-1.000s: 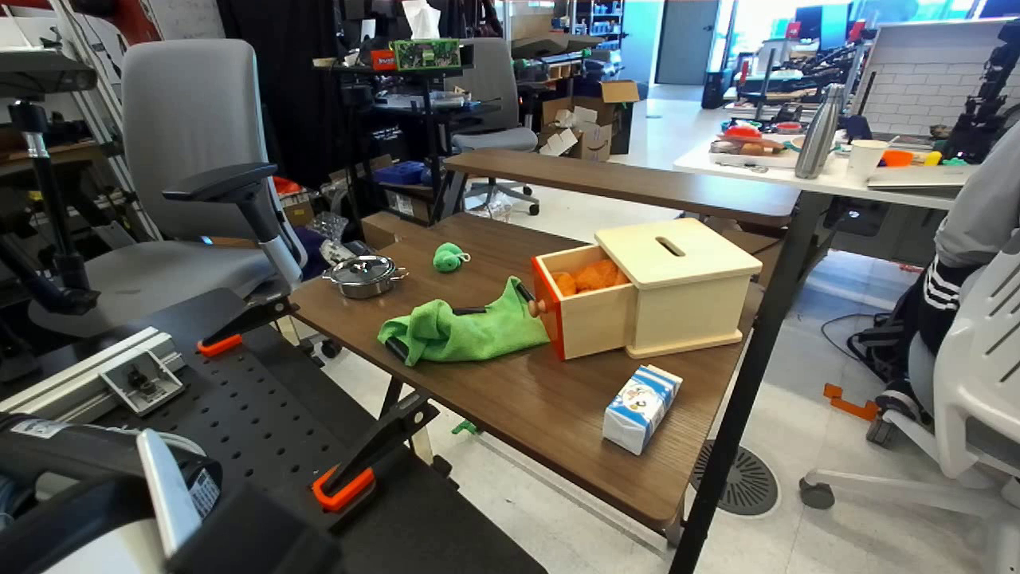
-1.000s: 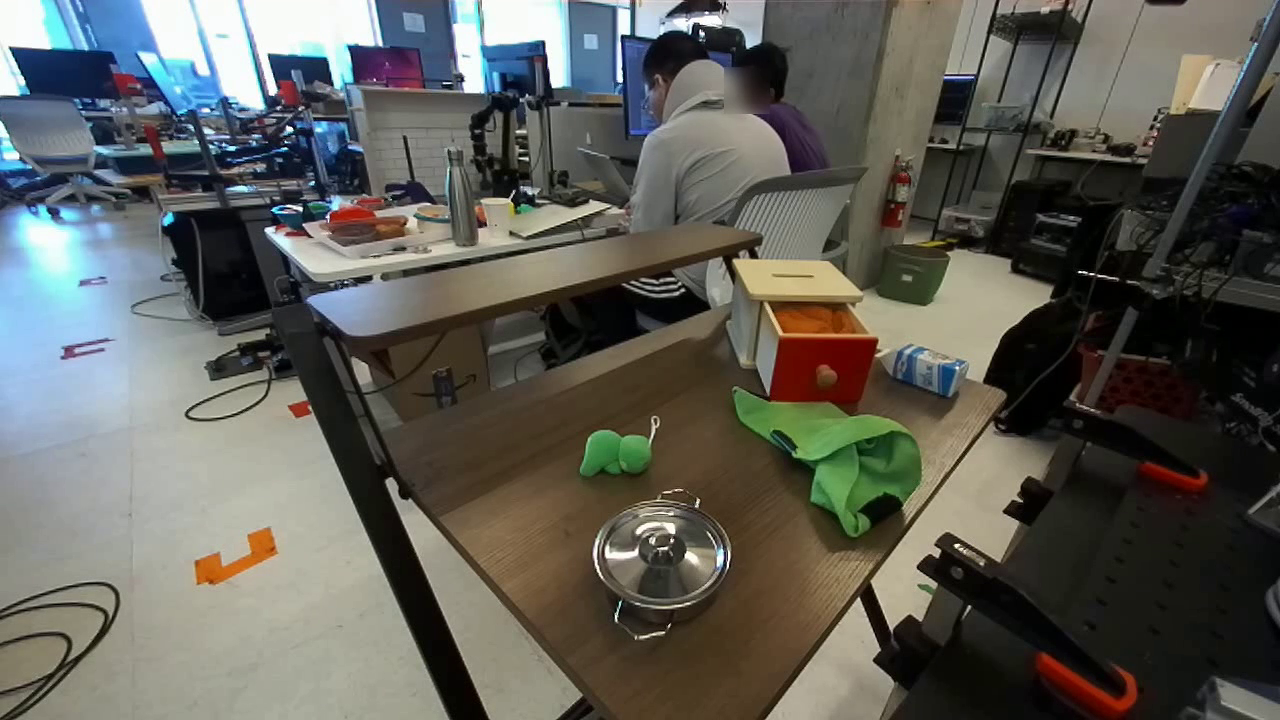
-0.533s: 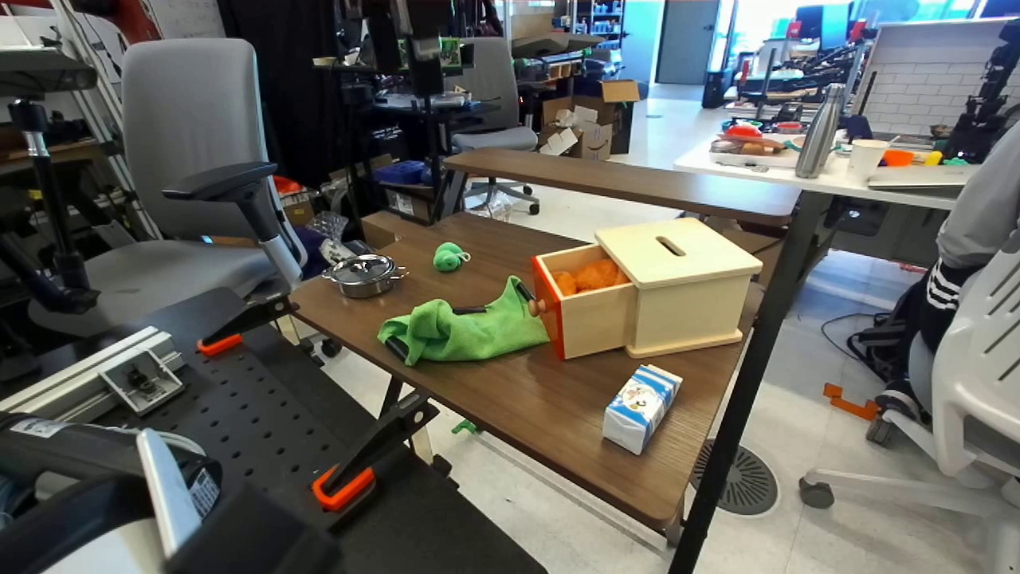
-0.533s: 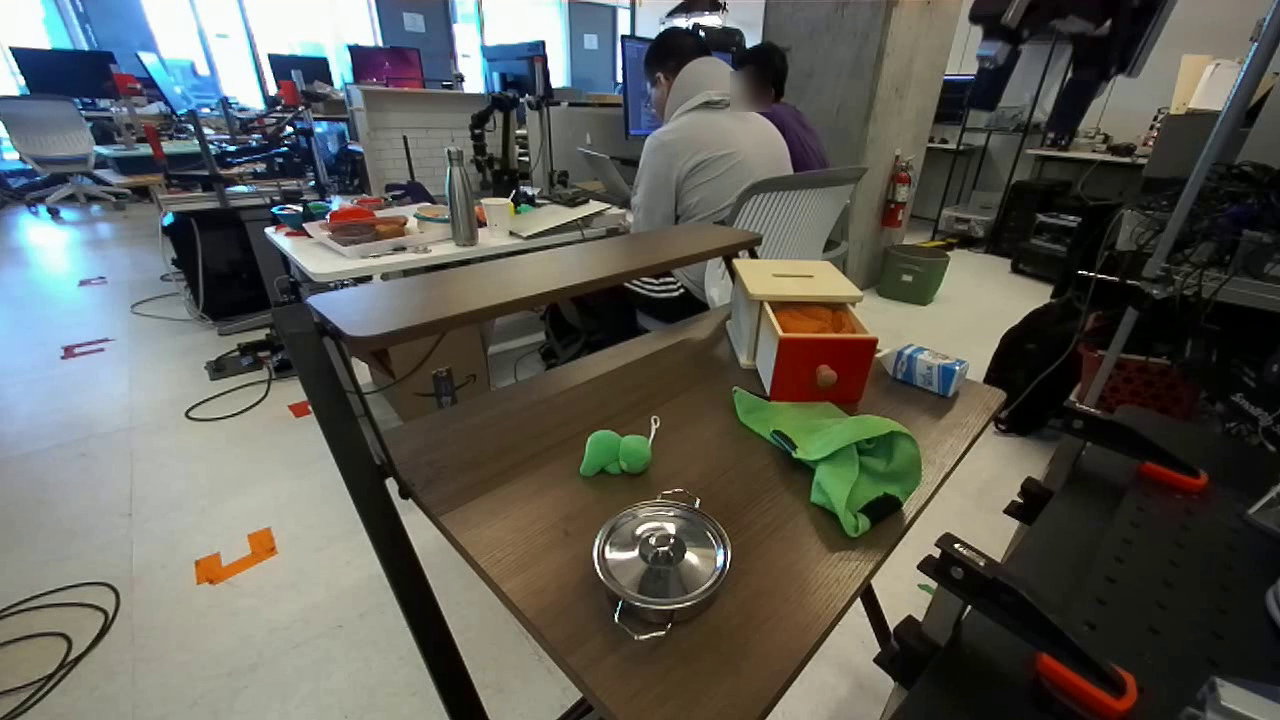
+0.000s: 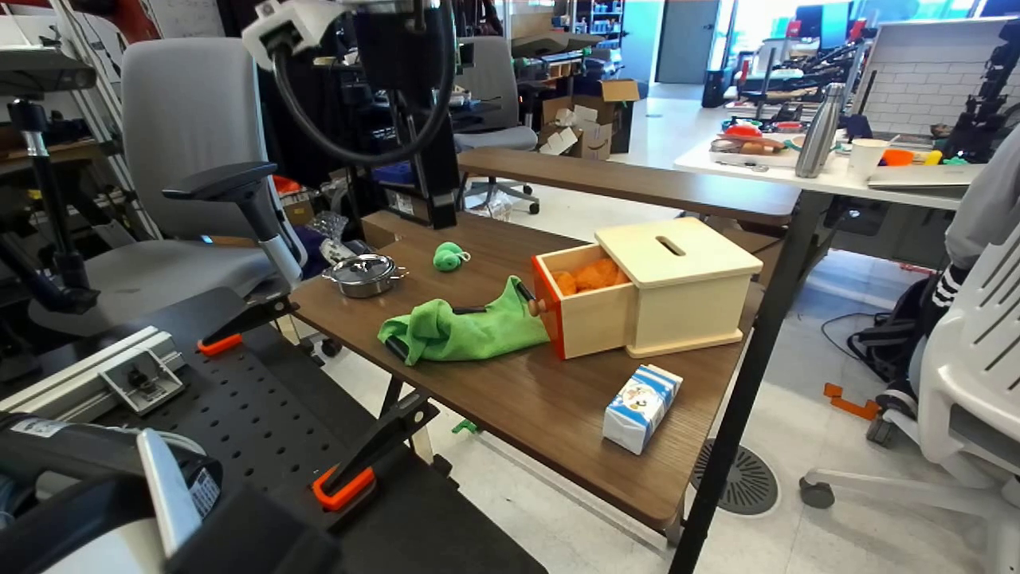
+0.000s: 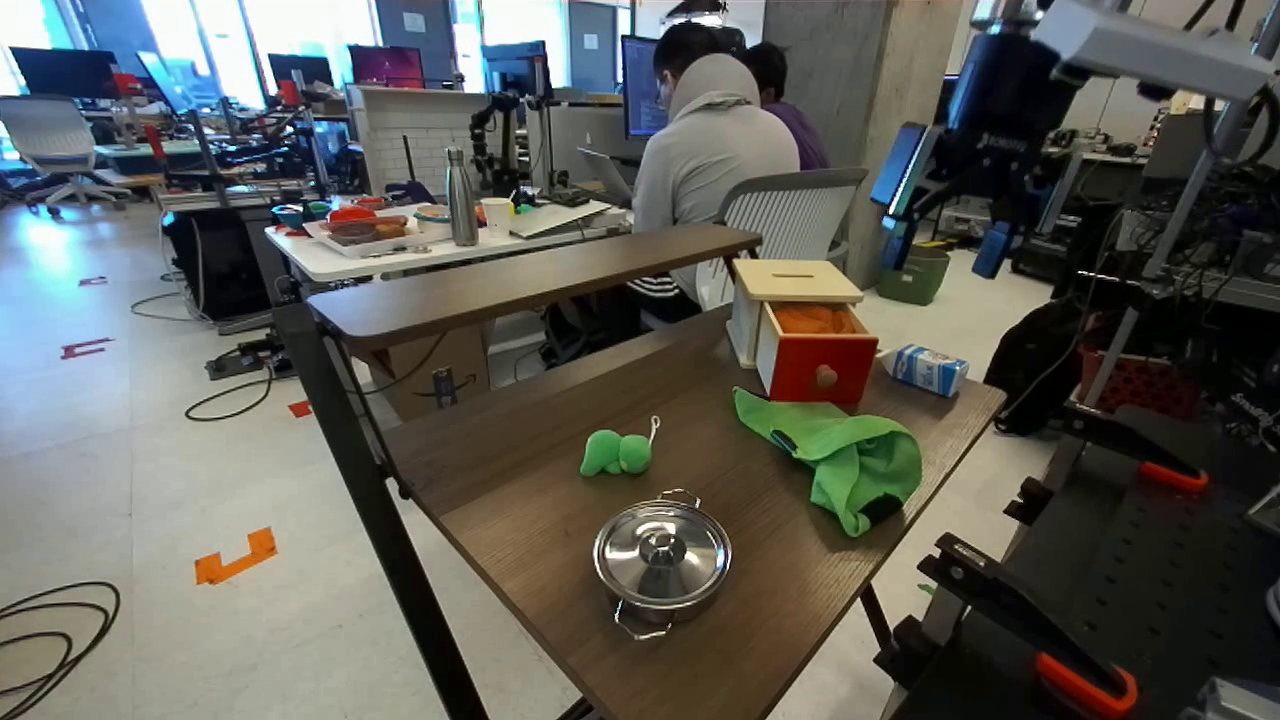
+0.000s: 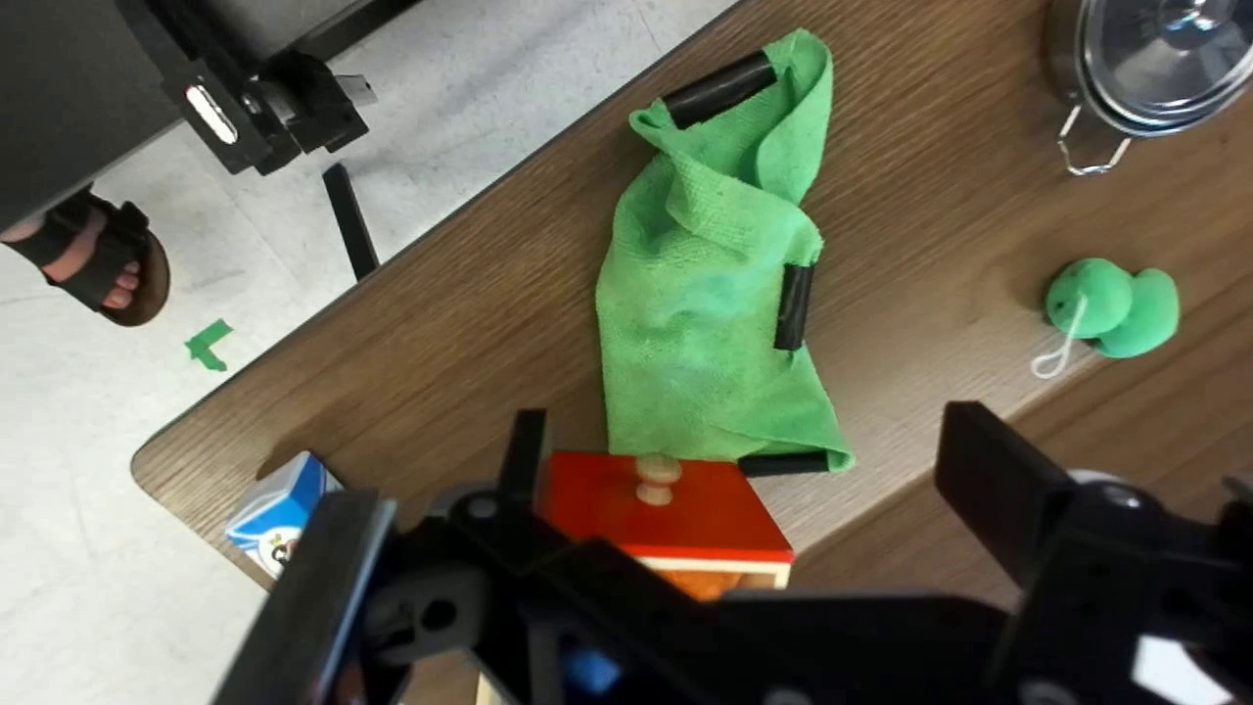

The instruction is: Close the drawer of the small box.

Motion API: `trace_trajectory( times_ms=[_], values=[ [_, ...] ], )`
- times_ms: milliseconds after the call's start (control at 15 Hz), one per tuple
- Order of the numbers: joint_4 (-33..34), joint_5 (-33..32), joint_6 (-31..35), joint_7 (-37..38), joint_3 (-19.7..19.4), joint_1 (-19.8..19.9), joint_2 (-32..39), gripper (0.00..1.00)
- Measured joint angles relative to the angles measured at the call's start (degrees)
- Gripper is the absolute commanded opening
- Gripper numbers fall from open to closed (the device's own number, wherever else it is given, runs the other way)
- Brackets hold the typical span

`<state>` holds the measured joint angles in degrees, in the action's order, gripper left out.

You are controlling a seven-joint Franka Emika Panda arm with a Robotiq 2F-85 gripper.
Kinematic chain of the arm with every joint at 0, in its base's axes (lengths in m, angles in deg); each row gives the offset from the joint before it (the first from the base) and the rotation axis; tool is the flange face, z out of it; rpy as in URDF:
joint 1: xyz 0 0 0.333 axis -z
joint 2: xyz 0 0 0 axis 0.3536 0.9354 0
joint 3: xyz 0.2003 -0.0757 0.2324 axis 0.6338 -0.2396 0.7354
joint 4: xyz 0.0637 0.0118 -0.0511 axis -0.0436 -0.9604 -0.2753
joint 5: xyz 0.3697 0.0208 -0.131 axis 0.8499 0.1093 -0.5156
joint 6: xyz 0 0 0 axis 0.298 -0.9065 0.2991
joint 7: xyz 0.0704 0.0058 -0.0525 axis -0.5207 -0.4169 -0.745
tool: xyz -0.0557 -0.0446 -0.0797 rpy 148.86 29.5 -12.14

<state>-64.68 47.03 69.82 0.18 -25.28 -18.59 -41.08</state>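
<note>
Drawer (image 5: 594,315) and box (image 5: 687,307) sit just as they did a second ago; what has changed is the gripper (image 6: 945,252). Next to nothing of it showed along the top of both exterior views then, and now it hangs large in each, its fingers (image 6: 992,252) well apart and nothing held between them. To my eye that means the approach is under way but the push hasn't begun, because the drawer juts part-way out of the box, its red front (image 6: 797,368) clear of it and orange stuff (image 5: 596,275) showing inside.

As for where things lie: in an exterior view the drawer is a little right of centre, its knob (image 5: 538,306) facing left, with the gripper up and to the left, touching nothing. In the wrist view the front sits low in the frame, showing in the gap about midway between the fingers. A green cloth (image 7: 710,313) lies right in front of the knob (I'd keep half an eye on that, since a low finger could snag it). Next, I'd guess, the gripper must come down over the cloth and press the front straight toward the box.
</note>
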Motion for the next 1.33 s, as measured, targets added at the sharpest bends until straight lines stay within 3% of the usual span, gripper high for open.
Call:
trace_trajectory(
  times_ms=[333,1333],
  values=[
    [1.1,-8.7,3.2,10.1,-1.1,-1.0,8.1,1.0],
    [8.2,-9.9,4.5,14.0,-7.2,-6.2,18.7,1.0]
  ],
)
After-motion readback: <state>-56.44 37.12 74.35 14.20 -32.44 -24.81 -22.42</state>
